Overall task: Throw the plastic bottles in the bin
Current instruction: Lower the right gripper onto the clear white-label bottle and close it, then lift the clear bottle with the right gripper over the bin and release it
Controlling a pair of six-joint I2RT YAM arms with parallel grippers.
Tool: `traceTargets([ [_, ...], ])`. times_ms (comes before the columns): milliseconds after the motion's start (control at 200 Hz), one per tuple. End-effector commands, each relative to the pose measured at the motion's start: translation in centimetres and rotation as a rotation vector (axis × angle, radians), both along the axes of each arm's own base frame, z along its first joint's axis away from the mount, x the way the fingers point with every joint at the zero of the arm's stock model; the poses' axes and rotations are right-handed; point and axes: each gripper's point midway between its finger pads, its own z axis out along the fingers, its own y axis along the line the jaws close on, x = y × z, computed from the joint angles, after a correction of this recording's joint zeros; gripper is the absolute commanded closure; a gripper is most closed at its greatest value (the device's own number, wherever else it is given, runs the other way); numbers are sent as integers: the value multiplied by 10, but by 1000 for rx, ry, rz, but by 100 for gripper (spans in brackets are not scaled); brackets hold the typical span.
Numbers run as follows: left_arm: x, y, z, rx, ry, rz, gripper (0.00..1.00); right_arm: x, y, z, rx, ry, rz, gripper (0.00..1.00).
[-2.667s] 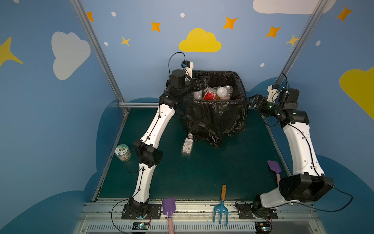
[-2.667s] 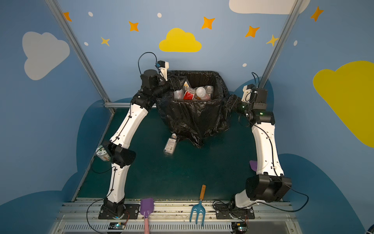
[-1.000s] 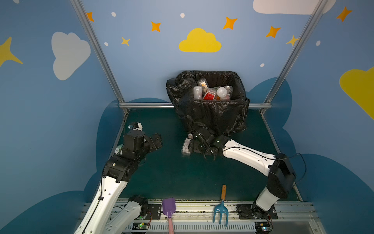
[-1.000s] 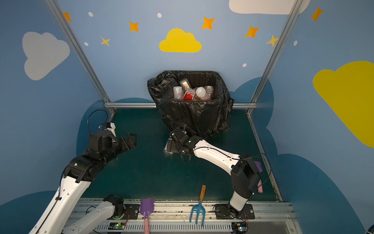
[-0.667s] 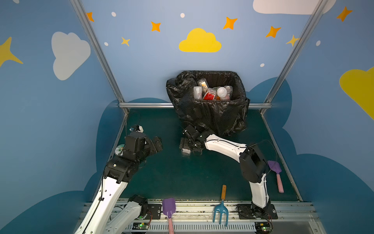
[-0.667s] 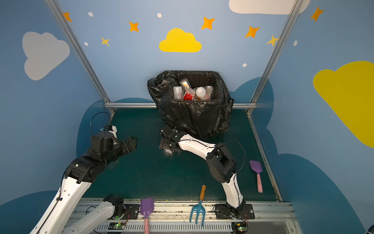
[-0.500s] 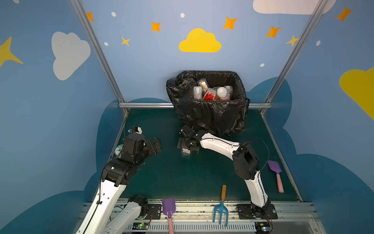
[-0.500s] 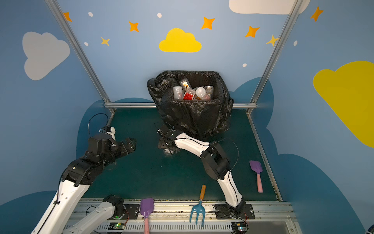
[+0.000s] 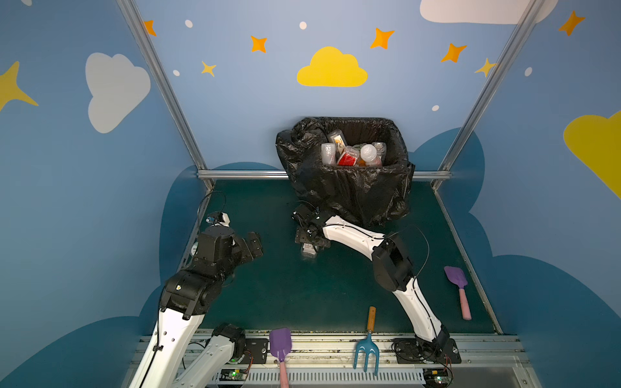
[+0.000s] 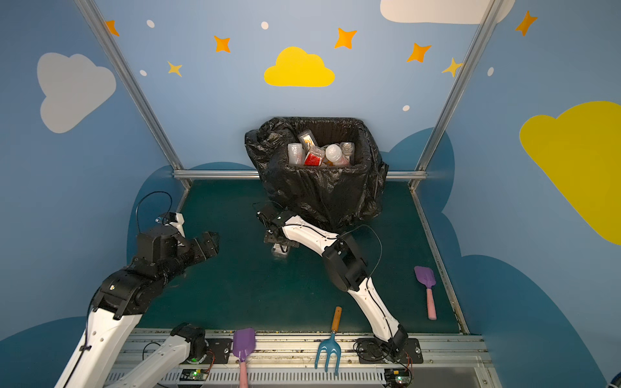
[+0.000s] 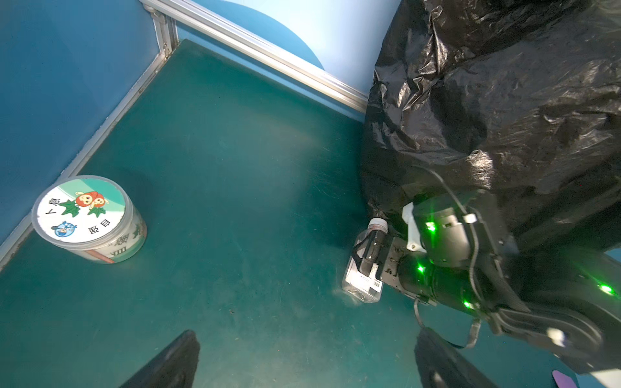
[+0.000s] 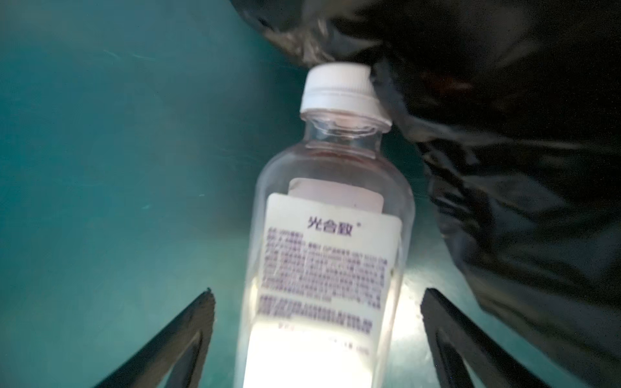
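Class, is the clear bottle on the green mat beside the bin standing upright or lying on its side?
Lying on its side: the bottle stretches flat along the mat, its white cap pointing toward the bin.

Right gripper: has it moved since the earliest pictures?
Yes. The right gripper dropped from the bin's right side to the bottle lying at its foot.

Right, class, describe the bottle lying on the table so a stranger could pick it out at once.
Start at the big black-bagged bin at the back of the green table. On the table at its foot lies a small clear bottle, cap towards the bin. It is the only bottle outside the bin, with a white cap and a white label printed in purple.
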Motion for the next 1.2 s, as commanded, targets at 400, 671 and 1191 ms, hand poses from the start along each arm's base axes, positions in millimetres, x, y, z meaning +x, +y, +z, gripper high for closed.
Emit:
traceTargets([
  [400, -8, 10, 11, 13, -46, 28, 0, -20, -14, 21, 29, 16, 110, 57],
  [671, 0, 8, 21, -8, -78, 39, 0, -87, 17, 129, 275, -110, 521, 55],
  [1191, 43, 5, 66, 29, -186, 60, 0, -122, -108, 517, 230, -1377, 579, 49],
])
